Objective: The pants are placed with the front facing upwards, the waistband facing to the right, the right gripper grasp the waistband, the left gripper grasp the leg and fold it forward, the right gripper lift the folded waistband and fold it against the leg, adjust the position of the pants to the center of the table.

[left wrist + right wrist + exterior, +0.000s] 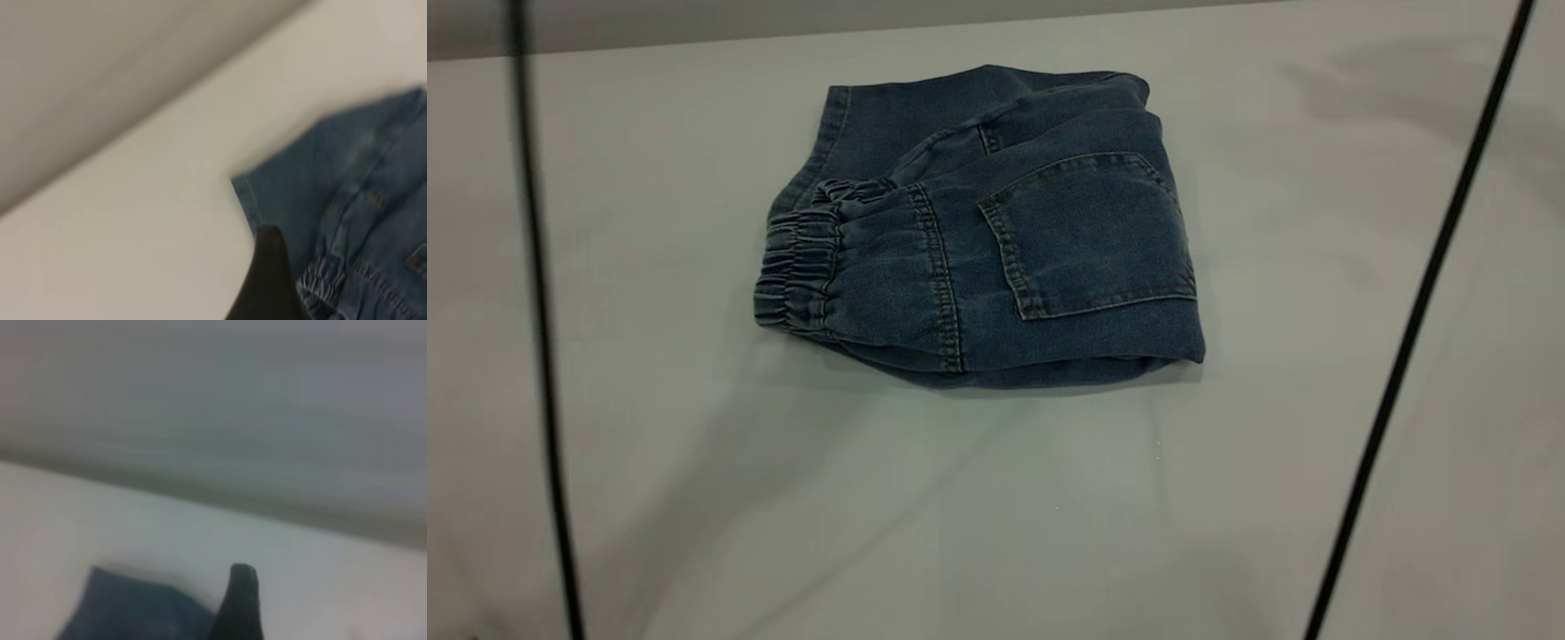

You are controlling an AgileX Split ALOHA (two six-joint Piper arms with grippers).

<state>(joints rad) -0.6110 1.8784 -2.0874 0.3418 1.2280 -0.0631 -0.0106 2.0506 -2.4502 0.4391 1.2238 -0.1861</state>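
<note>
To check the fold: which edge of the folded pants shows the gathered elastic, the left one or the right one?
The left edge of the pants: the ruffled waistband lies there. The right edge is a smooth fold beside the patch pocket.

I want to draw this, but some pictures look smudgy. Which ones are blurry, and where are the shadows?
Exterior view: sharp; the pants show clear stitching, with soft grey shadows on the table in front of them and at far right. Left wrist view: smeared, the denim edges streaky, a dark fingertip fuzzy. Right wrist view: blurriest, background just grey bands.
</note>
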